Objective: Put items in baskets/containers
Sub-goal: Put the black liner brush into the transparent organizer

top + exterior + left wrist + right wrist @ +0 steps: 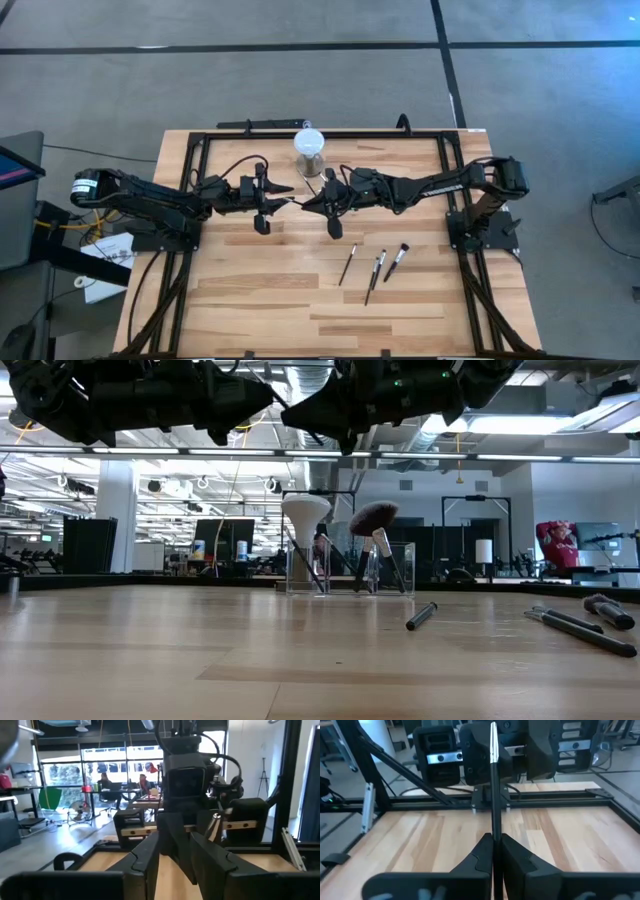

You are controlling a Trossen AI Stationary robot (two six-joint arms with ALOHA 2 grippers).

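The right end effector hangs above the middle of the worktop, its fingers clamped on a slim brush that stands up between them (silvery ferrule uppermost). Facing it close by, the left end effector has its fingers apart, holding nothing. Four more brushes lie on the worktop, near the clear container with brushes standing in it.

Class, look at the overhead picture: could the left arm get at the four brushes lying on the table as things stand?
Probably yes. The left gripper holds nothing, and bare table lies between it and the four brushes. The right gripper, closed on a brush, hangs nearer them.
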